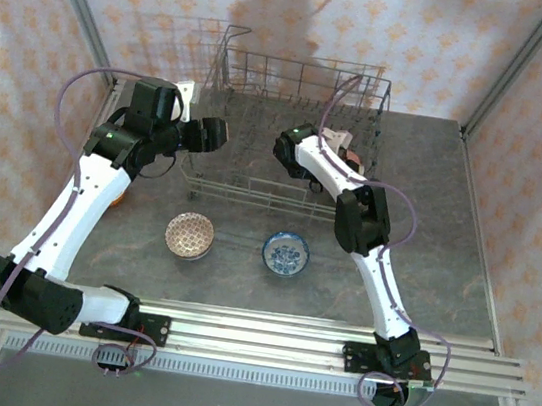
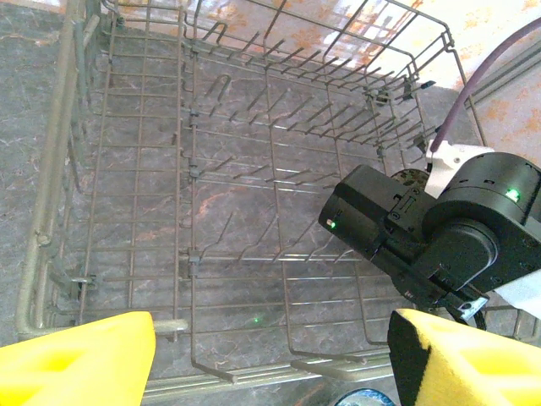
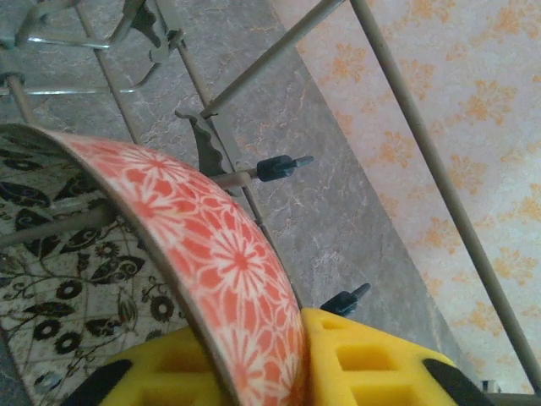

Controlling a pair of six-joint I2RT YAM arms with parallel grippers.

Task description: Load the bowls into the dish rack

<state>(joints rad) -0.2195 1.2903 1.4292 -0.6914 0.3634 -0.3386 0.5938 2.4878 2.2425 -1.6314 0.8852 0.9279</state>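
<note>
Overhead, the left tool (image 1: 210, 134) hangs at the left wall of the dish rack (image 1: 251, 198). Its fingers are too dark and small there to judge. The right arm (image 1: 331, 171) reaches into the rack from the other side, and its wrist covers most of what lies under it. The red-flowered bowl (image 1: 354, 159) shows as a reddish sliver by the rack's right wall. On the desk (image 1: 442, 278), outside the rack and nearer the arm bases than either tool, sit a pinkish bowl (image 1: 189, 235) and a blue-patterned bowl (image 1: 286, 254). An orange thing (image 1: 118, 200) peeks from under the left arm, too hidden to name.

From the left wrist, that tool stands open with nothing between its yellow fingers (image 2: 76, 364). Bare rack tines lie ahead of it. The right arm's black wrist is ahead to its right, and a blue rim is cut off at the bottom edge.

From the right wrist, the right tool (image 3: 270, 372) is closed on the wall of the red-flowered bowl, one finger on either side. How firmly it grips cannot be told. The bowl stands on edge against the rack wires and is cut off at the left.
</note>
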